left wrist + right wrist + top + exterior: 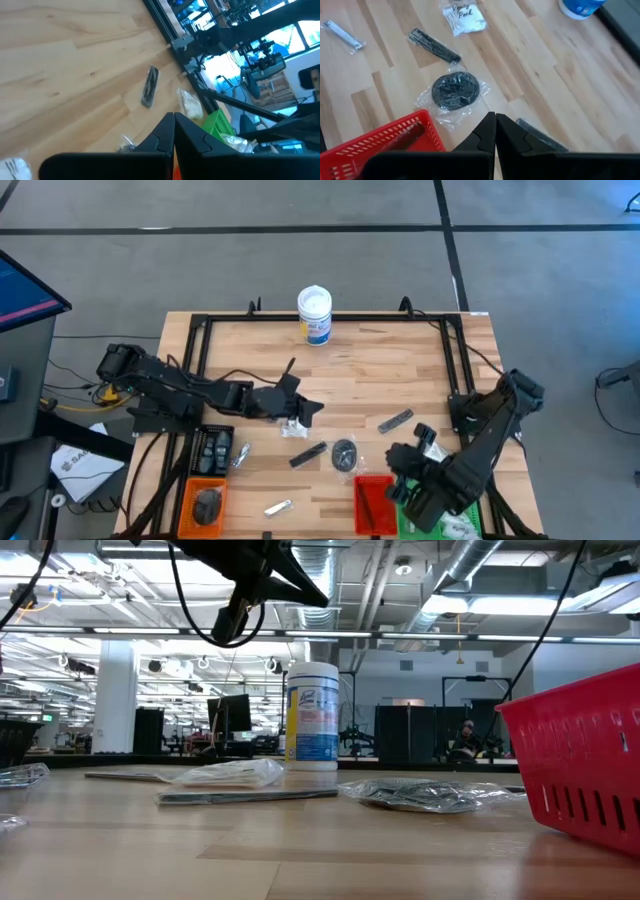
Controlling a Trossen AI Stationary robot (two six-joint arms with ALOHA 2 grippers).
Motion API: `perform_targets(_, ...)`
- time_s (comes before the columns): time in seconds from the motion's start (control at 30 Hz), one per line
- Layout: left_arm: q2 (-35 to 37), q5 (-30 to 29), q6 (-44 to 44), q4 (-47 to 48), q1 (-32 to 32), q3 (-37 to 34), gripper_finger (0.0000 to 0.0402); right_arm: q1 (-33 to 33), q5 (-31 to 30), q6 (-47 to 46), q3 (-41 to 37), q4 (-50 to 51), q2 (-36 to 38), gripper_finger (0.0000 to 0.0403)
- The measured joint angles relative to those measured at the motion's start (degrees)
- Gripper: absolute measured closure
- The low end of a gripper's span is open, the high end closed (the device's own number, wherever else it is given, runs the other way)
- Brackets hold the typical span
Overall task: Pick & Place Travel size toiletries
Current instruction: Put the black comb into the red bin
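A big workshop with bright ceiling lights stands behind the wooden table, and a white tub with a blue label waits at the far edge. The toiletries lie spread in the near half of the table: a dark disc in clear wrap, a slim black stick, a packet with white contents and a silvery sachet.

The right gripper hangs well above the table beside the red tray, its two fingers pressed fully together and holding nothing. The disc lies straight ahead of it and near; the black stick lies a little farther, with its long axis slanted across the direction of the fingers. The left gripper, also closed and empty, hovers above the white packet near the middle of the table.

I judge that the right arm is nearer to the disc, so it must first open its fingers before it goes down there.
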State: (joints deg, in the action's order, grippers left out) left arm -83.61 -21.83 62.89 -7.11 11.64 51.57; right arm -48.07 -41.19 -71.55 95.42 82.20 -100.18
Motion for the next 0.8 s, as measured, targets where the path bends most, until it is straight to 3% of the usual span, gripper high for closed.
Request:
perform_targets(0.23,-0.62,3.04,-1.80,-1.14,-2.79,0.02,0.0402,0.93,0.70,-0.27,-13.87,-10.20,8.96,0.0402)
perform_targets(0.4,-3.21,8.55,-2.98,-3.45,-5.05,-0.03,0.0402,2.13,0.93,-3.59,-23.45,-16.65,15.76,0.0402)
perform_targets(0.63,-12.27,16.52,-3.97,-12.36,-6.58,1.91,0.0402,5.39,1.13,-5.42,-33.75,-24.69,24.39,0.0403)
perform_targets(0.8,-20.91,21.73,-8.09,-12.44,-6.29,10.39,0.0402,8.94,3.44,-3.56,-38.90,-30.29,28.87,0.0403)
